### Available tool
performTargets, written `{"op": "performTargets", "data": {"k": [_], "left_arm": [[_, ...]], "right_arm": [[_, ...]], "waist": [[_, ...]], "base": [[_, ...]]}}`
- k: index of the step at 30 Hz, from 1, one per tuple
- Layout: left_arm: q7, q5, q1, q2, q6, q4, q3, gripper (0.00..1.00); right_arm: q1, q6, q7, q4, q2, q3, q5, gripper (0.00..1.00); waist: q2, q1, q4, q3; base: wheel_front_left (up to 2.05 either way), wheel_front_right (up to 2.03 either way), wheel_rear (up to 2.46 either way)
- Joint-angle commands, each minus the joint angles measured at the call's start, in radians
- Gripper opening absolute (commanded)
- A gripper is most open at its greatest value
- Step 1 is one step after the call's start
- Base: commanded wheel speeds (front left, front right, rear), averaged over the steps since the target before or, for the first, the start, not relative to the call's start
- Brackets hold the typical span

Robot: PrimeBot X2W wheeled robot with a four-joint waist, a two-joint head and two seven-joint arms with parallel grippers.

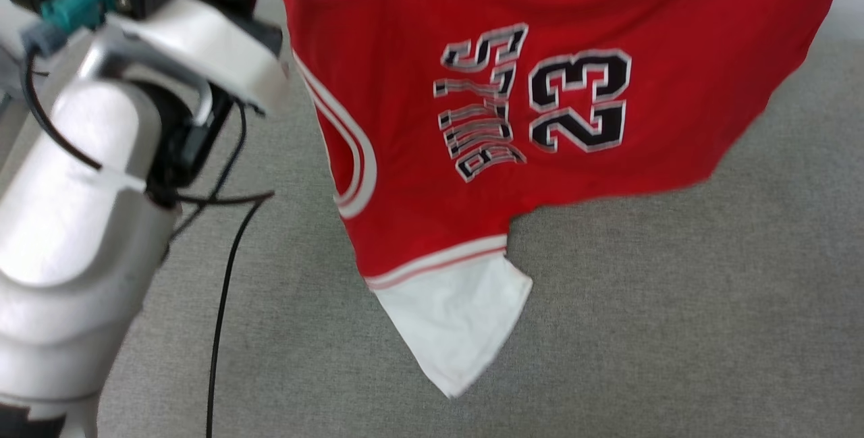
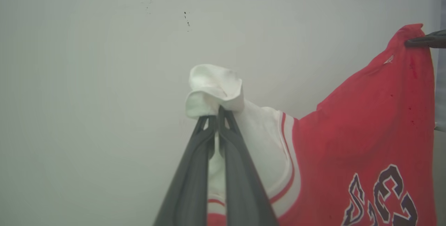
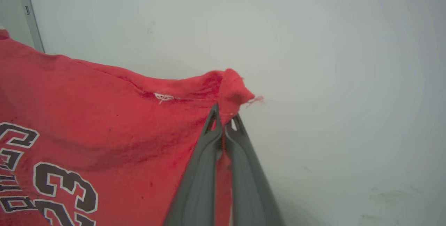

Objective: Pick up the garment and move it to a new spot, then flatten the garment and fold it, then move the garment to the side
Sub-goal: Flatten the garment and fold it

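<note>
Found the left gripper (image 2: 217,114) closed, its two dark fingers (image 2: 195,177) pressed together on a bunched fold of white sleeve (image 2: 212,86) belonging to the garment (image 2: 366,132). Noted sleeve fabric puffing out above the fingertips and running down between the fingers. Found the right gripper (image 3: 224,119) likewise closed, pinching a red corner (image 3: 233,86) of the same garment. Noted a loose thread trailing from that corner and a small white stitch (image 3: 163,97) on the edge near it. Saw the same grip at the top right of the left wrist view, with the red edge spanning between the two grippers against a plain pale wall (image 2: 87,79).

Read the chest print in the head view: "BULLS" (image 1: 482,100) and "23" (image 1: 580,100). Recorded black characters with white outline, turned on their side, with the word towards the robot's left and the number just beside it.

Located the garment held aloft and spread across the upper part of the head view, above a grey fabric-like surface (image 1: 675,330). Noted white striped trim (image 1: 351,154) along one curved edge and a second white sleeve (image 1: 459,323) hanging lowest, pointing down. Could not tell whether that sleeve touched the surface. Noted the pale left forearm (image 1: 74,222) at the left, beside the garment, with a black cable (image 1: 219,316) hanging from it and a teal connector (image 1: 77,3) near its top.
</note>
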Motion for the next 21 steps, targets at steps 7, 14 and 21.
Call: {"op": "performTargets", "data": {"k": [7,14,21], "left_arm": [[0.011,0.033,-0.272,-0.035,-0.047,0.159,-0.011,0.0],[0.0,0.07,-0.551,-0.067,-0.074,0.31,-0.02,0.0],[-0.04,0.095,-0.788,-0.096,-0.09,0.453,-0.032,0.0]], "right_arm": [[-0.162,-0.001,0.025,0.071,0.057,-0.083,-0.083,0.0],[-0.361,-0.001,0.034,0.167,0.107,-0.126,-0.167,0.0],[-0.568,-0.001,-0.002,0.26,0.137,-0.148,-0.252,0.0]], "waist": [[0.0,0.0,-0.02,0.107],[0.0,0.0,-0.035,0.195],[0.0,0.0,-0.051,0.261]], "base": [[0.0,0.0,0.0],[0.0,0.0,0.0],[0.0,0.0,0.0]]}}
